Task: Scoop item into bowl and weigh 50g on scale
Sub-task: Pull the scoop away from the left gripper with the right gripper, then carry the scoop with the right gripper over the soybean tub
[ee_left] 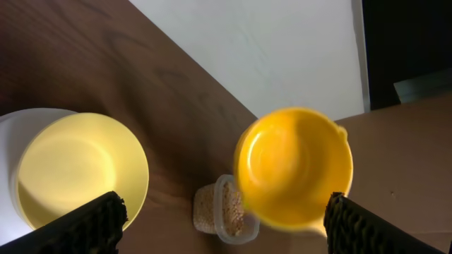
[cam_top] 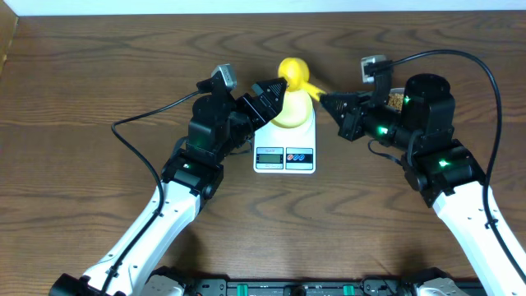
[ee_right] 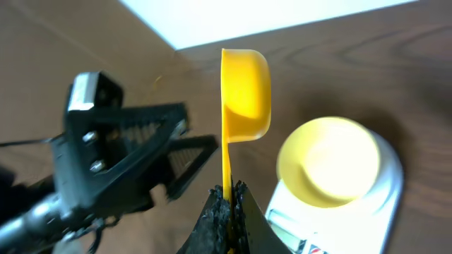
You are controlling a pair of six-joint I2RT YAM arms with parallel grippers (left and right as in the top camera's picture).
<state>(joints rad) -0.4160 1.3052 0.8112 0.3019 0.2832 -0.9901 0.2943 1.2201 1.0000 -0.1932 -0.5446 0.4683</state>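
**Scale and bowl.** The scale lies flat at the middle of the table, with its display and buttons facing the robot. The readout is too small to read. The pale bowl sits on the rear part of the scale, and its inside shows only bare cream surface.

**Right pincer.** The right pincer is clamped together on the thin handle of the yellow scoop. The cup of the scoop is held in the air behind the bowl. Its hollow faces the left wrist camera and looks bare.

**Left pincer.** The left pincer stands with its fingers wide apart and grips nothing. It sits just left of the scoop cup, above the scale's left rear edge.

**Beans.** The beans lie in a clear tub on the table, to the right of the scoop. From overhead the right arm covers most of the tub, probably leaving only its far left corner exposed.
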